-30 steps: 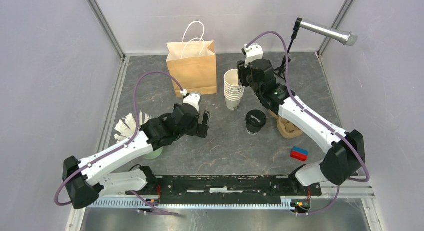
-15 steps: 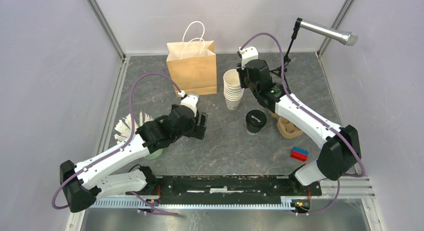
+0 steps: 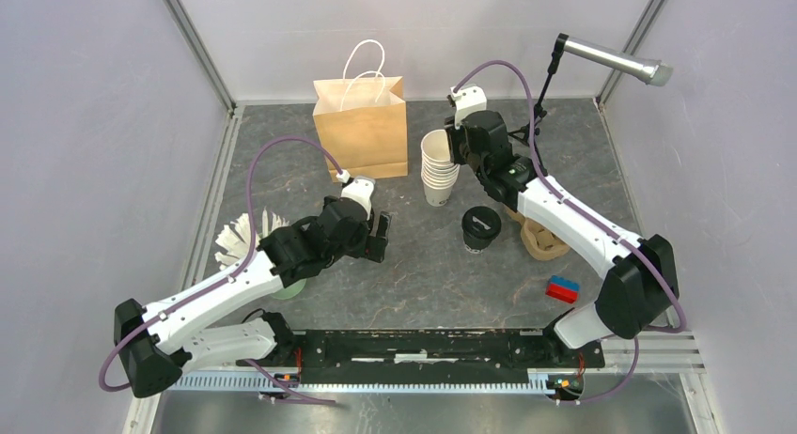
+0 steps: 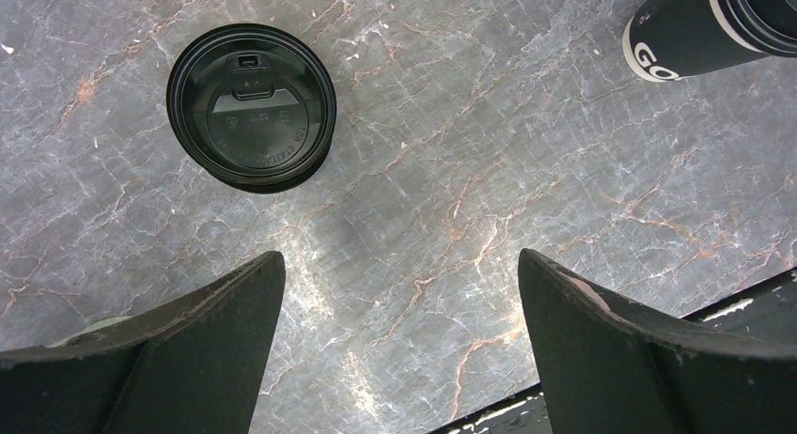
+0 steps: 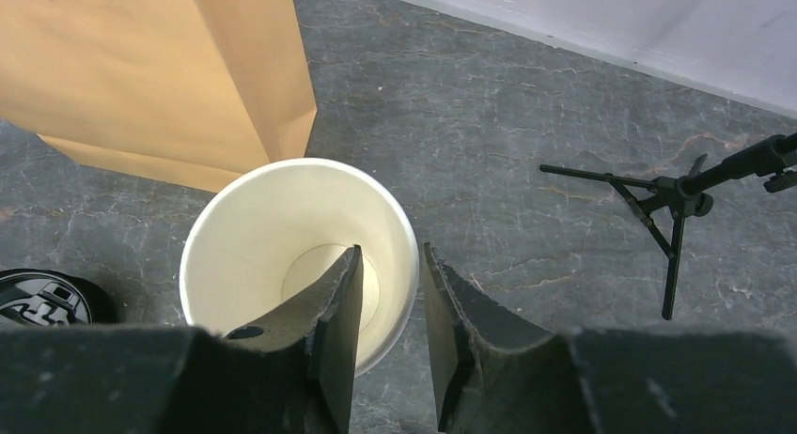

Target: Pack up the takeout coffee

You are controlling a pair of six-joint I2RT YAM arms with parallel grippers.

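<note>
Takeout coffee: a dark paper cup with white print and a round black plastic lid [image 3: 481, 229]. It stands upright on the grey marbled surface [image 3: 423, 274] between the arms, just beside the stack, and is not in the bag.
Bag: a brown paper bag with white cord handles [image 3: 362, 124] stands at the back, near the stack.
Right arm: the right gripper [image 5: 390, 255] has its jaws narrow. One finger is inside and one outside the top cup [image 5: 282, 218] of the stack of lidless cream paper cups [image 3: 438, 171], not yet closed on its wall.
Left arm: the left gripper [image 4: 399, 260] has its jaws wide and holds nothing. It hangs above bare surface with a round black plastic lid [image 4: 252, 105] lying ahead.
Risk, nesting: I judge a lift could drag the cups below up with it, then drop them.
Risk, tipping: a sideways pull could topple the stack onto the takeout coffee or against the bag.
Risk, crush: the thin wall may buckle under a one-sided pinch and slip out.
Risk, spill: if the takeout coffee is knocked, I'd expect its lid to pop.
</note>
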